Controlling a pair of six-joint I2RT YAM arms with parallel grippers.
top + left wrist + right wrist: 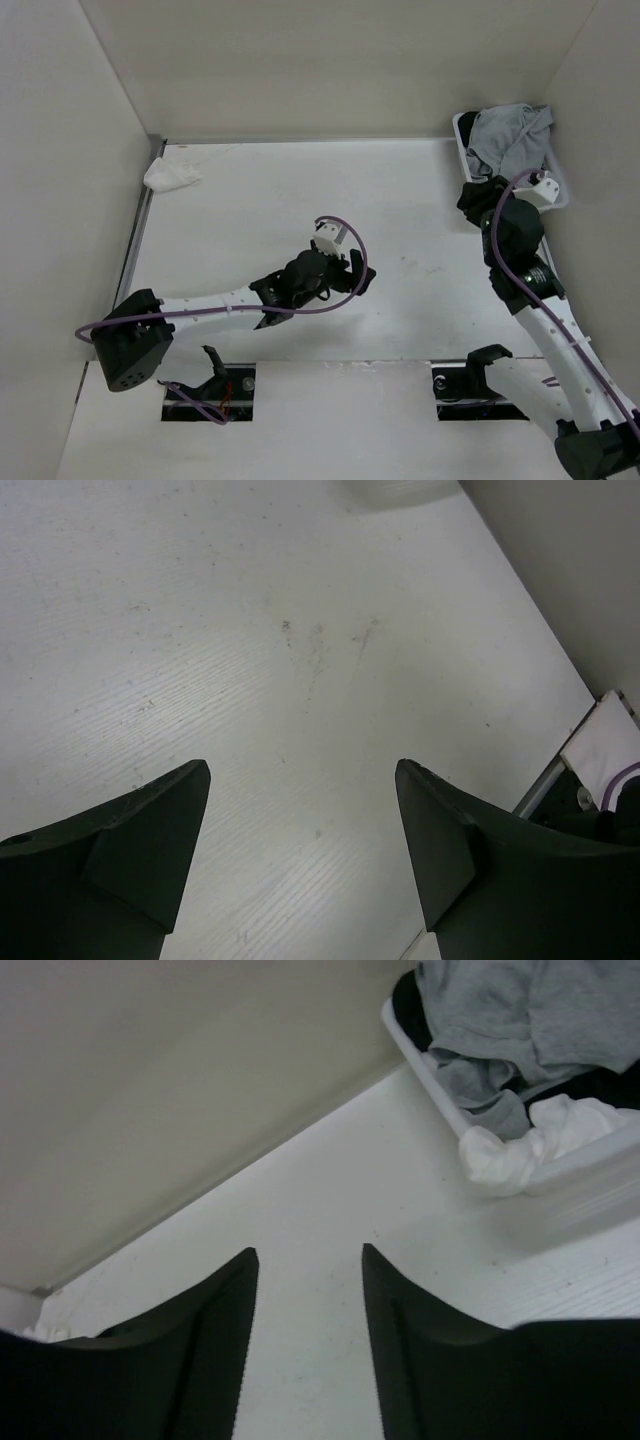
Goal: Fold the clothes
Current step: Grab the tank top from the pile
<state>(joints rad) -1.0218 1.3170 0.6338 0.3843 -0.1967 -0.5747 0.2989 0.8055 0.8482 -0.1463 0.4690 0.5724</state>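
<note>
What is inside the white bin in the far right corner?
The grey tank top lies crumpled on top, with a black garment showing beneath it and a white garment spilling over the rim of the bin. Anything deeper is covered by them.

A small white cloth [171,175] lies crumpled at the table's [300,190] far-left corner.

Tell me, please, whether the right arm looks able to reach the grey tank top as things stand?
Probably yes: the grey tank top lies uncovered on top in the bin, and the right fingers, open and empty, are just beside it.
</note>
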